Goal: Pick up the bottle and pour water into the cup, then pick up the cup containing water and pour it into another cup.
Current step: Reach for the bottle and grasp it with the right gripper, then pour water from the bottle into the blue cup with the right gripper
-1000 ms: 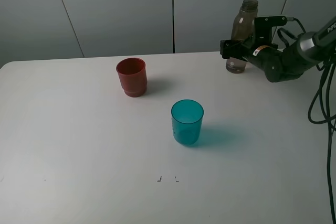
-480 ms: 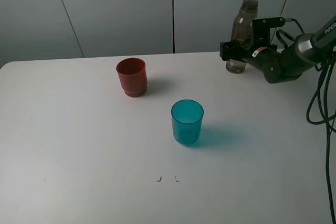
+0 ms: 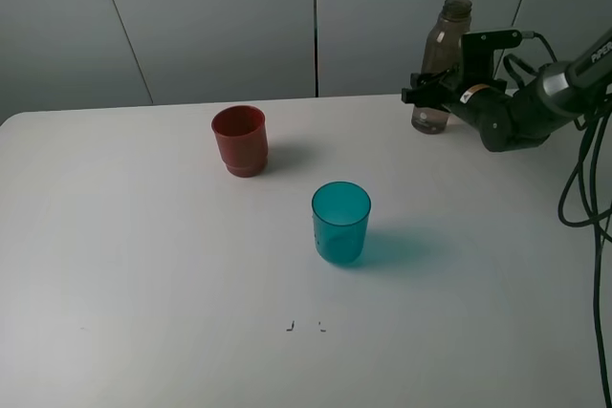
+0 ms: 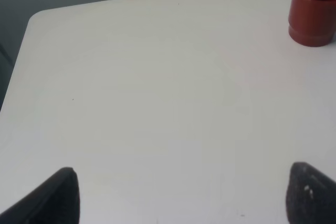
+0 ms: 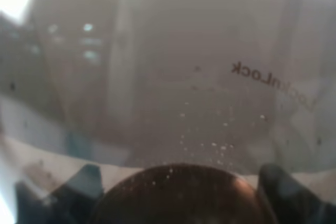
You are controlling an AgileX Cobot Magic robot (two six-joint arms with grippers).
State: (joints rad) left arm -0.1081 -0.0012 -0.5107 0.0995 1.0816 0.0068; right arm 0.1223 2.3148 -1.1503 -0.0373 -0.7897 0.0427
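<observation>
White worktop (image 3: 143,265) under everything. Toward its far right, upright bottle (image 3: 443,40), clamped low on the body by right claw (image 3: 427,95), jaws closed against its sides. Near the middle, teal cup (image 3: 340,223), upright, well apart from bottle. Farther back and left, red cup (image 3: 240,140), also upright. Left claw (image 4: 178,195) spread wide over bare worktop, holding nothing.
</observation>
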